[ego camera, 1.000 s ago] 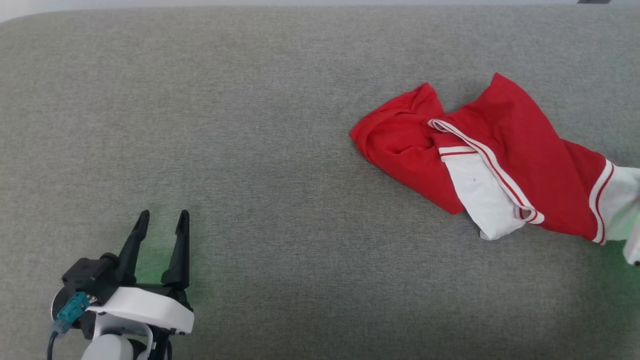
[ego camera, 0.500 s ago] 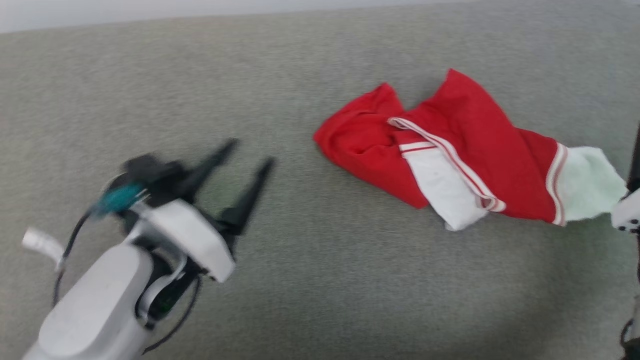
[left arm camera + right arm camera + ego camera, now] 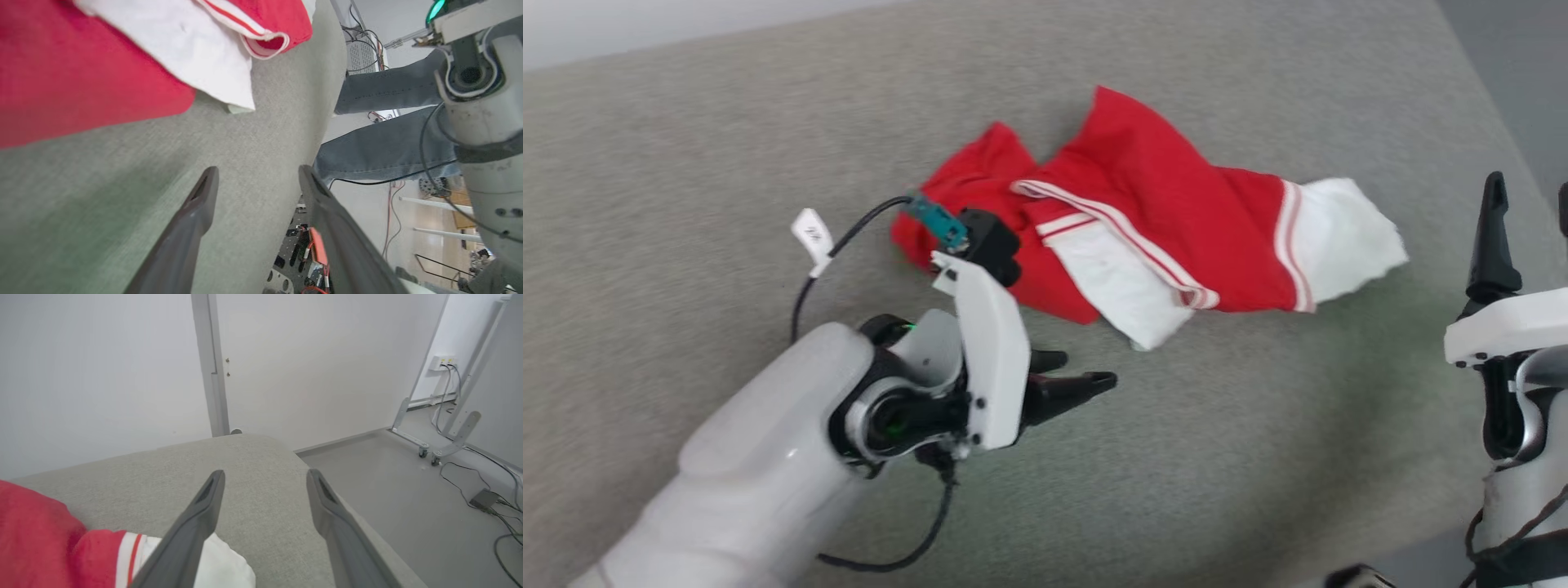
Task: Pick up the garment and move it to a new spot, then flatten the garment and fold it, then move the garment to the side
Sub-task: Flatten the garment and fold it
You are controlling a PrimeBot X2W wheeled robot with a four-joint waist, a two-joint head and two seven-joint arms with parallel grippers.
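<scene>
The garment [image 3: 1143, 204] lies crumpled on the grey cloth-covered table [image 3: 686, 204], red with a white sleeve spread at its right end and another white sleeve folded across its front. My left gripper [image 3: 1086, 367] hovers just in front of it, fingers pointing right, open and empty. The left wrist view has the garment [image 3: 81, 73] up and to the left of the open left gripper [image 3: 257, 171]. My right gripper [image 3: 1531, 188] stands open to the right of the white sleeve, apart from it. In the right wrist view the garment [image 3: 41, 539] lies low left of the open right gripper [image 3: 265, 473].
The table's right edge [image 3: 1470, 82] runs close beside my right arm, with grey floor [image 3: 388, 477] beyond. A person's legs [image 3: 388, 139] in jeans stand past the table edge. Cables [image 3: 490, 498] and a wheeled frame [image 3: 429, 449] sit on the floor.
The camera has turned right. My left arm swung right and forward to the garment's front, fingers now sideways. The right gripper opened and now stands clear of the white sleeve.
</scene>
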